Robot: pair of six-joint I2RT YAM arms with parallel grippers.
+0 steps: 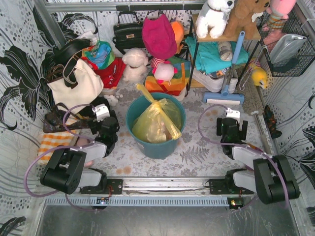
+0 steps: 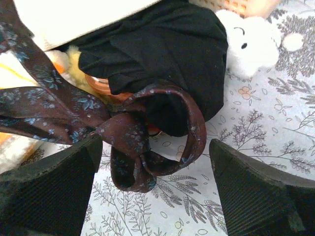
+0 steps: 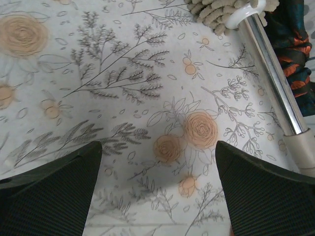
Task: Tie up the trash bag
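Observation:
The trash bag (image 1: 155, 122) is thin yellow plastic and sits inside a teal round bin (image 1: 156, 145) at the middle of the table. Its top is gathered into a knot, with a tail (image 1: 144, 92) sticking up to the back left. My left gripper (image 1: 98, 114) is low over the table left of the bin. In the left wrist view it (image 2: 155, 182) is open over the floral cloth, with nothing between its fingers. My right gripper (image 1: 231, 118) is right of the bin. In the right wrist view it (image 3: 157, 182) is open over bare cloth. The bag does not show in either wrist view.
A looped maroon patterned strap (image 2: 147, 142), a black cloth bundle (image 2: 162, 54) and a white plush (image 2: 251, 42) lie just ahead of the left gripper. A chrome mop handle (image 3: 270, 73) lies to the right of the right gripper. A cream tote (image 1: 76, 86), toys and shelves crowd the back.

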